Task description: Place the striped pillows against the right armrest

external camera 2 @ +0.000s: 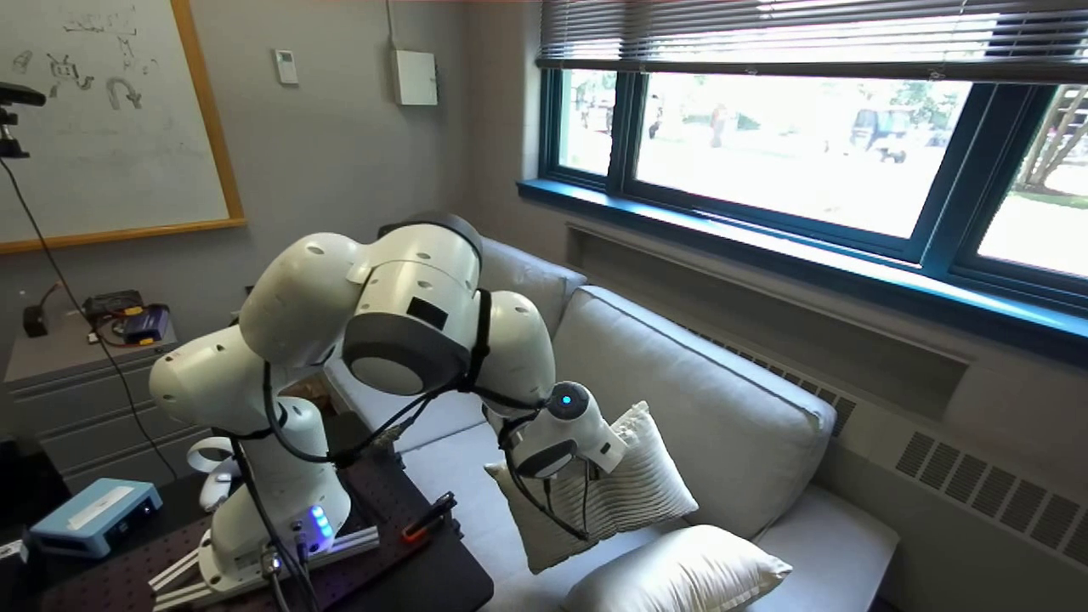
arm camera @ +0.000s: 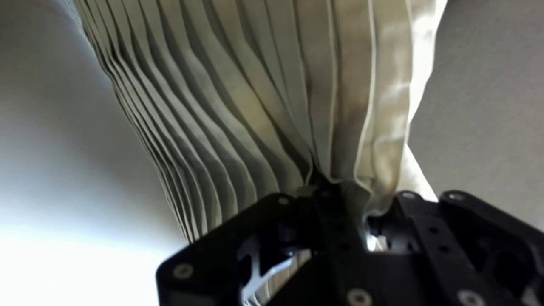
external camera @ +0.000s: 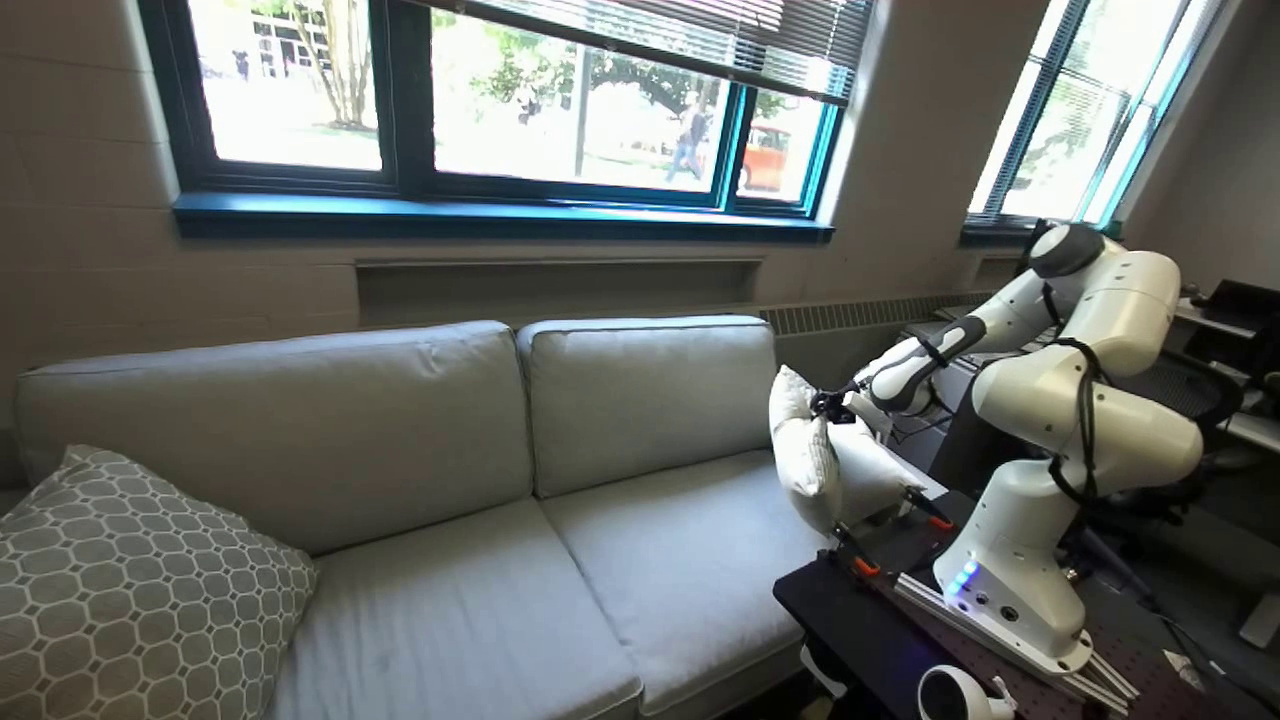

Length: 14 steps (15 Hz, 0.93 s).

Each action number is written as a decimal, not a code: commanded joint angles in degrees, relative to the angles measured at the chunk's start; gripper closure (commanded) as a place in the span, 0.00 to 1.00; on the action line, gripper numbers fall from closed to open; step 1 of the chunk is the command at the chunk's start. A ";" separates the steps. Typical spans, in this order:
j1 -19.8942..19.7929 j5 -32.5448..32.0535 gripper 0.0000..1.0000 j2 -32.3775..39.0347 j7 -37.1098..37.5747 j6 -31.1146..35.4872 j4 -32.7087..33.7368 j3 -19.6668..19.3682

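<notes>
My gripper (external camera: 832,404) is shut on a bunched edge of a cream striped pillow (external camera: 803,465). The fabric is pinched between the black fingers (arm camera: 361,204) in the wrist view, where the pleated pillow (arm camera: 238,106) fills the middle. In an exterior view this pillow (external camera 2: 650,476) is tilted in front of the back cushion, and the wrist hides the fingers. I cannot tell whether it touches the seat. The second cream pillow (external camera 2: 680,571) lies beside it, towards the sofa's end; it also shows behind the held one (external camera: 870,468). The low padded sofa end, apparently the right armrest (external camera 2: 846,534), is partly hidden.
A grey lattice pillow (external camera: 150,590) lies at the sofa's far end. The back cushions (external camera: 650,400) stand behind the seat (external camera: 690,560). The robot's black table (external camera: 850,630) adjoins the sofa front, with orange-tipped clamps (external camera: 862,562) at its edge. Cables (external camera 2: 544,510) hang from the wrist.
</notes>
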 commanded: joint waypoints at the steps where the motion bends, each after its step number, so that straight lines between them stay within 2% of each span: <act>1: -6.49 -2.02 0.93 1.69 -1.81 -6.79 0.65 8.98; 4: -10.36 -1.74 0.93 8.07 -7.42 -18.39 3.60 17.09; 5: -10.52 -0.93 0.93 10.29 -9.69 -22.80 5.21 18.77; 8: -8.13 1.85 0.93 15.09 -14.81 -36.00 12.22 19.97; 9: -6.77 2.51 0.93 16.33 -16.16 -39.87 15.39 19.43; 10: -2.05 12.19 0.93 13.13 -23.16 -40.06 17.45 15.99; 14: 9.20 27.53 0.93 12.13 -34.88 -44.92 29.79 6.57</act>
